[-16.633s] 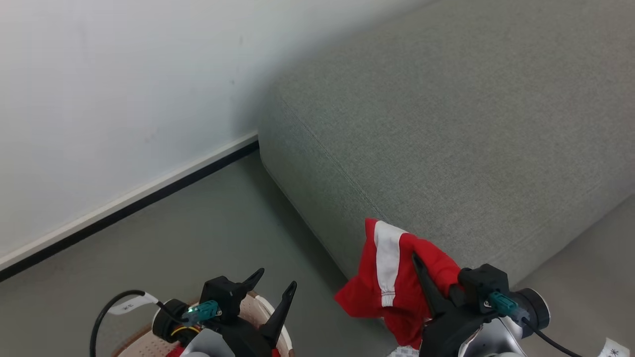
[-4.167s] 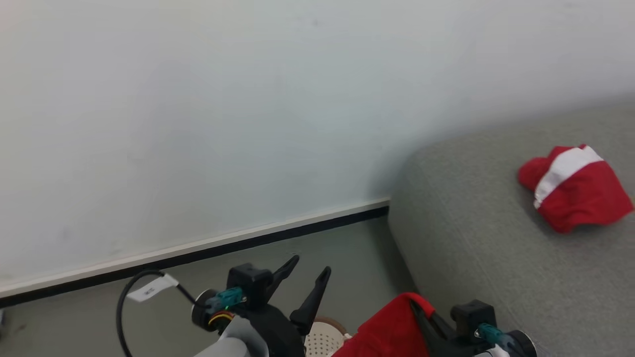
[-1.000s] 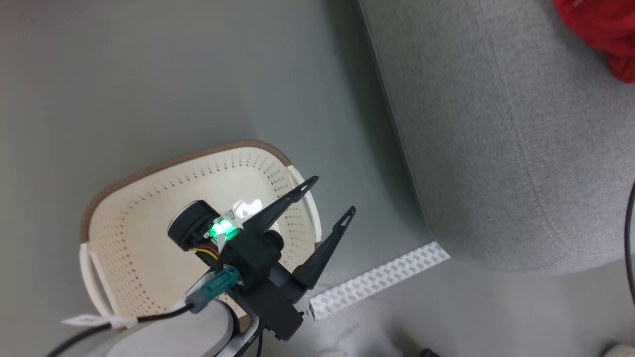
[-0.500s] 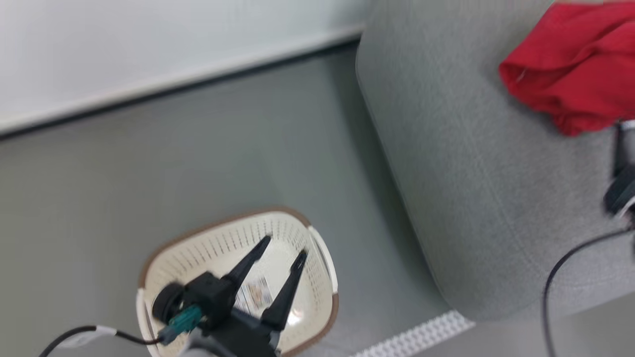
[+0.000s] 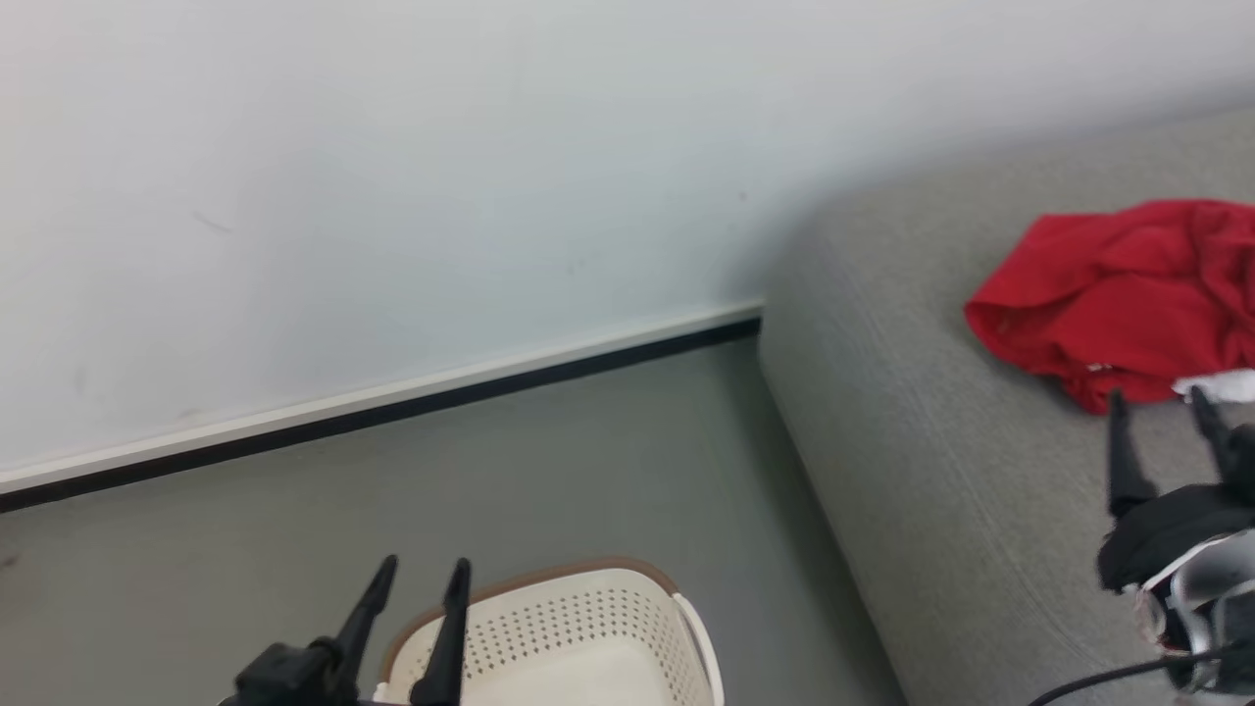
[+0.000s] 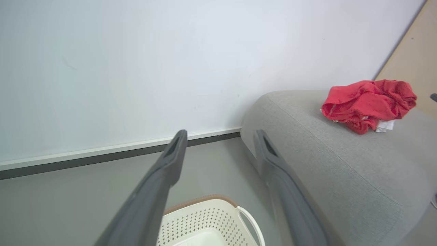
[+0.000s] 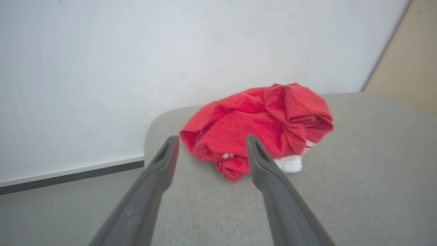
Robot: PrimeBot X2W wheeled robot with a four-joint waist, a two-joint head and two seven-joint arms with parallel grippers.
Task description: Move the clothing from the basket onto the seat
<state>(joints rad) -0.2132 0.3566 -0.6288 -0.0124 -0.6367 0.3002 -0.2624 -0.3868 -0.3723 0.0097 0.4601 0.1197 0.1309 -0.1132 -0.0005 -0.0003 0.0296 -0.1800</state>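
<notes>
My right hand (image 5: 1157, 402) stands wide and empty in the head view, its fingertips just short of the clothing (image 5: 1108, 294), which lies in a red heap on the seat (image 5: 931, 461). My left hand (image 5: 425, 567), also spread and holding nothing, hangs above the basket (image 5: 549, 574) on the floor. The part of the basket's inside that I can see is bare.

In the left wrist view the heap sits well in from the seat's rounded edge, so I judge it won't slide off.

In the right wrist view the fabric lies just beyond my fingers, with a white patch at its near edge. To finish cleanly I'd draw the right hand straight back and up, so that neither finger snags a fold. Then I'd tip the head down to check the rest of the basket. I can read no brand, label or lettering anywhere.
</notes>
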